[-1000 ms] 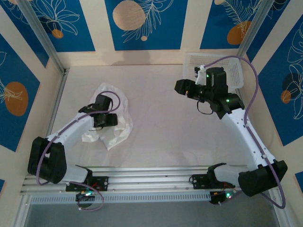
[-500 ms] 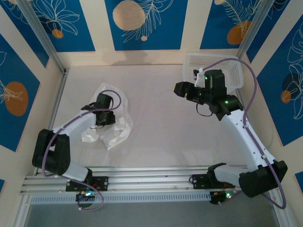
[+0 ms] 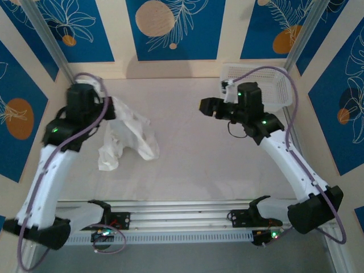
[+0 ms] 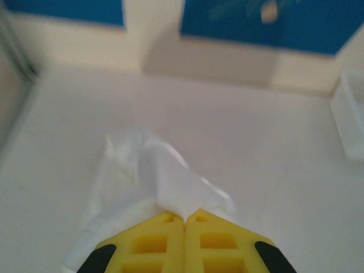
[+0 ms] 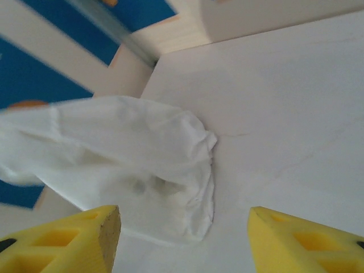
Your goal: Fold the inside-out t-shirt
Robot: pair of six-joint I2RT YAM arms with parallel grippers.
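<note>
**Desk:** Changes first, please.
**Operator:** Since half a second ago my left arm has swung from the mid-left of the overhead frame to its upper left. The inside-out t-shirt (image 3: 129, 129) has come up with it. My right gripper (image 3: 206, 106) has shifted slightly leftward.

**Desk:** Item one, left gripper.
**Operator:** Left gripper (image 4: 185, 216): yellow fingers pressed together, a peak of white cloth pinched at their tips.

**Desk:** Item two, the shirt.
**Operator:** Inside-out t-shirt (image 4: 165, 182): left of centre in the overhead frame. Its top is bunched at the left gripper, and the rest trails down in crumpled folds, the lowest apparently on the table (image 3: 216, 159). On my right wrist camera it fills the left half of the frame (image 5: 131, 165), partly blurred.

**Desk:** Item three, right gripper.
**Operator:** Right gripper (image 5: 182, 215): fingers wide apart with nothing between them, upper right of centre overhead, well apart from the shirt. White mesh basket (image 3: 278, 77): just behind it, at the table's upper right corner.
</note>
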